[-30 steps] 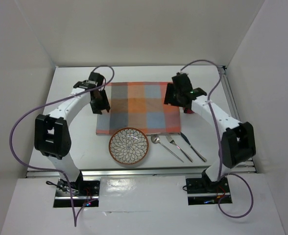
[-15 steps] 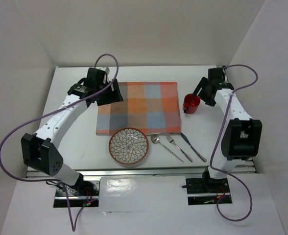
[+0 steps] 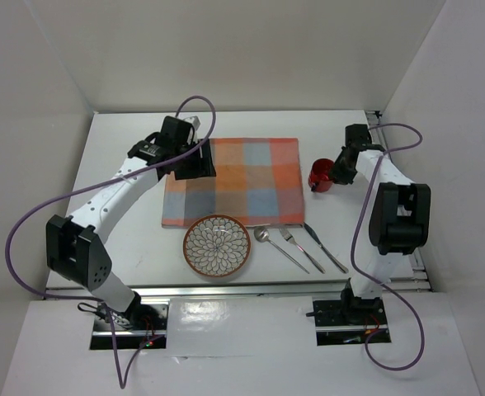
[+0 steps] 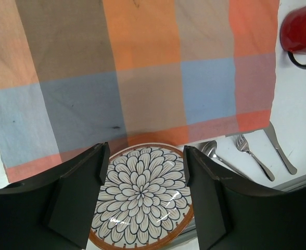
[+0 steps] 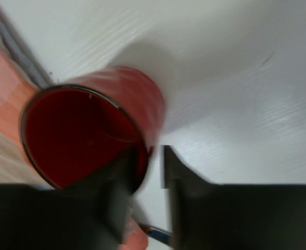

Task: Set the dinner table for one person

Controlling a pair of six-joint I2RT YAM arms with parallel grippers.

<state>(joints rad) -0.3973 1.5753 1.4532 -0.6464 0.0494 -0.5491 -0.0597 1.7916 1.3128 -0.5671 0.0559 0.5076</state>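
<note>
The white dinner table (image 3: 127,216) holds a checked placemat (image 3: 234,181), a flower-patterned plate (image 3: 216,246) just in front of it, and a spoon (image 3: 269,241), fork (image 3: 297,244) and knife (image 3: 326,247) to the plate's right. A red mug (image 3: 320,176) stands right of the placemat. My left gripper (image 3: 196,162) hovers open and empty over the placemat's left part; in the left wrist view the plate (image 4: 142,200) shows between its fingers (image 4: 83,192). My right gripper (image 5: 149,156) straddles the mug's rim (image 5: 85,130), one finger inside and one outside with a small gap.
A silver rail (image 3: 395,177) runs along the table's right edge and another along the near edge. White walls enclose the back and sides. In the left wrist view the mug (image 4: 300,32) sits at the top right and the cutlery (image 4: 252,153) at the right.
My left gripper moved right, onto the placemat's left part. My right gripper swung off the placemat's right edge, out to the right, then came down at the red mug.
</note>
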